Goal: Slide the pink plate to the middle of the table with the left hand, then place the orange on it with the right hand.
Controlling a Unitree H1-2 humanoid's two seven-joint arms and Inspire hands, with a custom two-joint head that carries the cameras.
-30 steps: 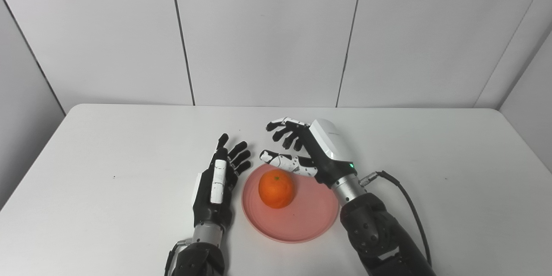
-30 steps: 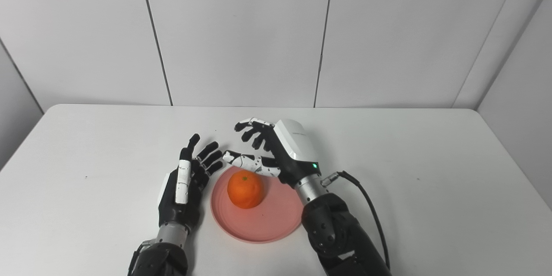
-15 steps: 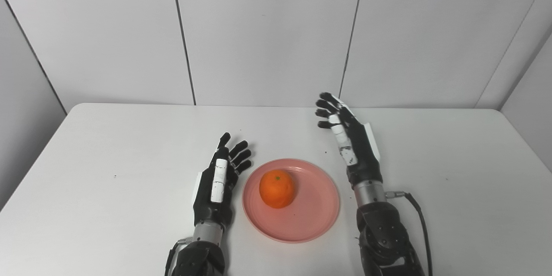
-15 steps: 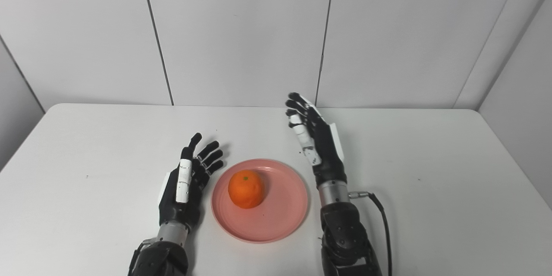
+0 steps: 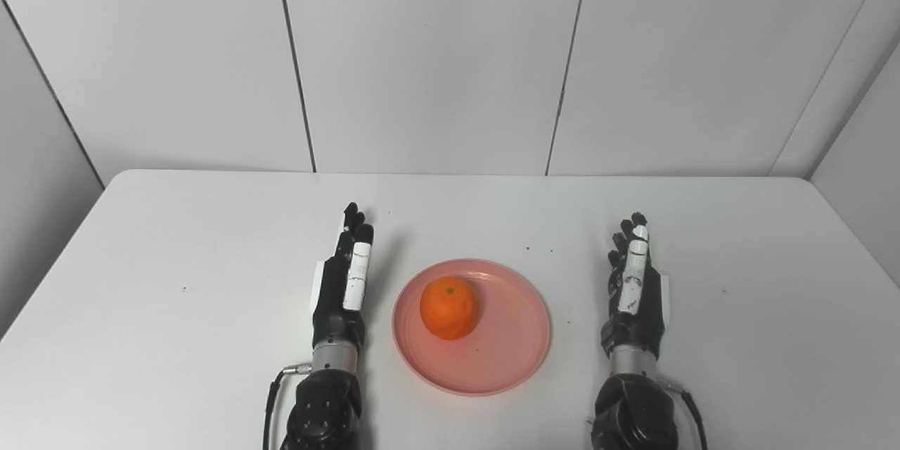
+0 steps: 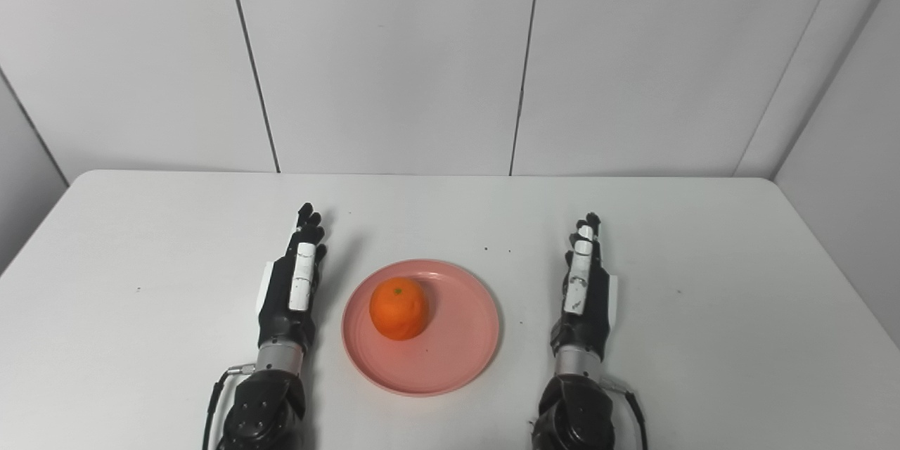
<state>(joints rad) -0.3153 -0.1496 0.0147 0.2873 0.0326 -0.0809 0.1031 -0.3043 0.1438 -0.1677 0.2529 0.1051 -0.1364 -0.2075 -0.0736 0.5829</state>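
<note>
The right hand (image 5: 635, 281) now lies out to the right of the pink plate (image 5: 517, 351), well apart from its rim, fingers straight and close together, pointing toward the far wall, holding nothing. A second ago it arched over the plate's far edge, just behind the orange (image 5: 450, 307); half a second ago it was lifted and turning away; now it has settled low by the bench (image 5: 176, 239). The left hand (image 5: 346, 281) has changed too: its fingers, fanned before, are drawn straight and together, and it rests empty just left of the plate without touching it.

The orange sits on the plate, a little left of and beyond its centre, in the same spot as in the earlier views, so the release did not roll it. The plate lies near the middle of the bench's width, toward the near side. Judging by this, both steps look done, and the two hands have pulled back to matching rest poses on either side.

For room: the left hand is closer to the plate's rim than the right, so any sideways drift there could nudge it. Beyond the plate the bench is bare up to the wall panels, apart from a few dark specks, and wide stretches lie open outside each hand toward the bench's left and right edges.
</note>
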